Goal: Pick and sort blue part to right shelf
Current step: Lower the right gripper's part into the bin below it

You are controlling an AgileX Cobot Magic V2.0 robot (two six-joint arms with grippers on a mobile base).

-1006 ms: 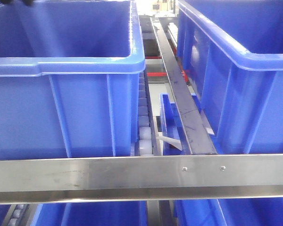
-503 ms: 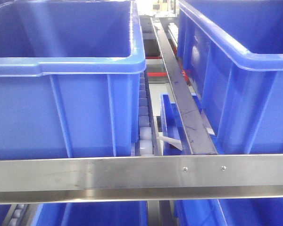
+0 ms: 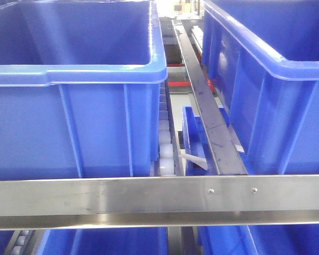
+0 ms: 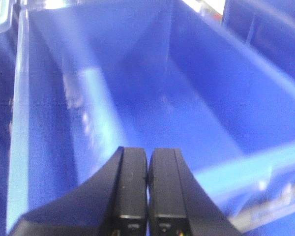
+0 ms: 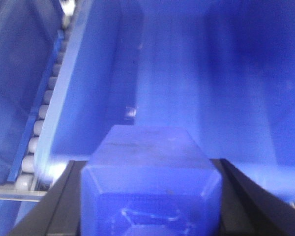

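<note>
**A:** Where was the blue part (image 5: 150,182), and why was it held that way?

**B:** It sat clamped between the black jaws of the right gripper (image 5: 150,196), filling the lower middle of the right wrist view. The jaws pressed on its two opposite sides, only as wide apart as the block itself. It was carried above the open mouth of a deep blue bin (image 5: 206,73), so I judged the arm was lining up to drop it inside; the grip kept it steady over the opening rather than over the rim.

**B:** Beside that bin, on its left, ran a line of white rollers (image 5: 42,123).

**A:** And the other arm?

**B:** The left gripper (image 4: 147,196) had its jaws pressed together with nothing between them. It hung over the inside of another blue bin (image 4: 152,93), which showed only bare walls and floor. It seemed to be idle, kept clear of the working arm.

**A:** What about the surface and the room?

**B:** There was no desk. The right shelf (image 3: 149,199) had a stainless-steel front bar, with thick-rimmed blue bins above and below it. Between the two upper bins lay a roller rail (image 3: 166,143) and a dark metal divider strip (image 3: 212,127). Beyond the shelf, only a blurred sliver of workshop showed; I couldn't make out details. Neither arm appeared in the front view.
</note>
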